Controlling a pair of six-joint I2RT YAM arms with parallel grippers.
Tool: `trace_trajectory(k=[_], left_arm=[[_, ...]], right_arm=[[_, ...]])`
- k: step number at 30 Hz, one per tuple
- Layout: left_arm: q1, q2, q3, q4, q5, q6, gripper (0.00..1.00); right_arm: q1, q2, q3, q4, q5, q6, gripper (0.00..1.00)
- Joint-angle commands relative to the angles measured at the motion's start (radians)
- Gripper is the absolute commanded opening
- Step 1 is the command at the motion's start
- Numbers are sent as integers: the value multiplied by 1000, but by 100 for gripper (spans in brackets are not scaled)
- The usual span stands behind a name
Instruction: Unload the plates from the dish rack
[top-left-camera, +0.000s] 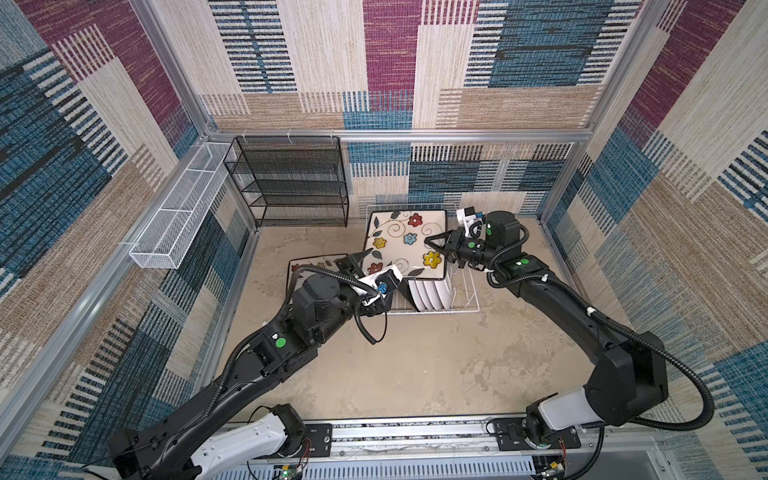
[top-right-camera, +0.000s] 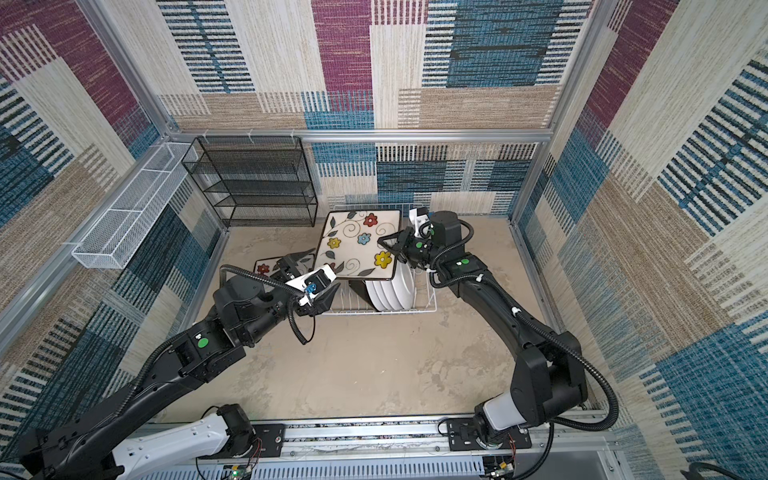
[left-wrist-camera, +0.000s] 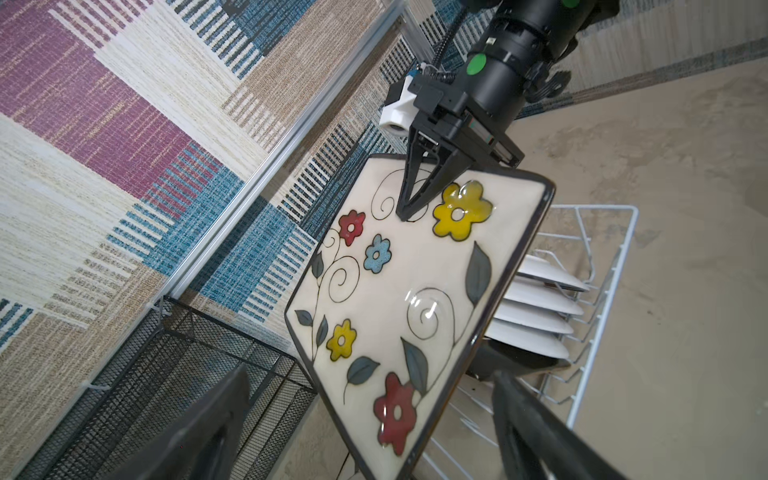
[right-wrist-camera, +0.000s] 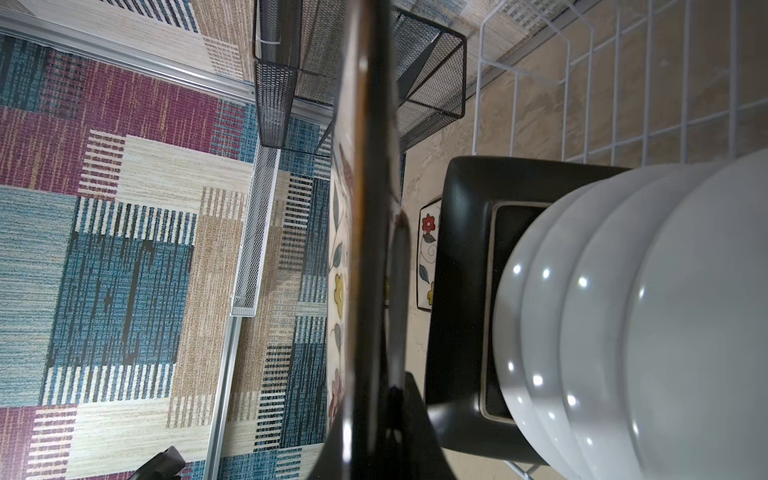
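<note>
Nearest, four round white plates (top-left-camera: 430, 293) and a black-backed square plate (right-wrist-camera: 461, 270) stood in the dish rack (top-left-camera: 466, 305). Just above, the flowered square plate (top-left-camera: 399, 245) hung tilted, clamped at its right edge by the right gripper (top-left-camera: 432, 244). Its free near-left corner pointed at the left gripper (top-left-camera: 352, 265), jaws apart, seemingly placed for a handover.

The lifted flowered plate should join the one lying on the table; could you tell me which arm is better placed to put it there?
Probably the left: the left gripper is open beside the lifted plate, next to the plate on the table. The right gripper holds its opposite edge.
</note>
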Motion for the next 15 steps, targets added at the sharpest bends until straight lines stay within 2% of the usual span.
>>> trace_trajectory(k=[1, 5, 8, 15], left_arm=[[13, -28, 14, -42, 42, -183, 97], [62, -33, 53, -61, 79, -356, 99], [142, -18, 85, -68, 152, -502, 99], [401, 123, 222, -181, 416, -873, 99]], right_arm=[[-8, -36, -12, 171, -34, 4, 0], [-21, -67, -38, 176, -26, -11, 0], [-25, -86, -46, 177, -17, -32, 0], [-27, -116, -68, 189, -28, -53, 0]])
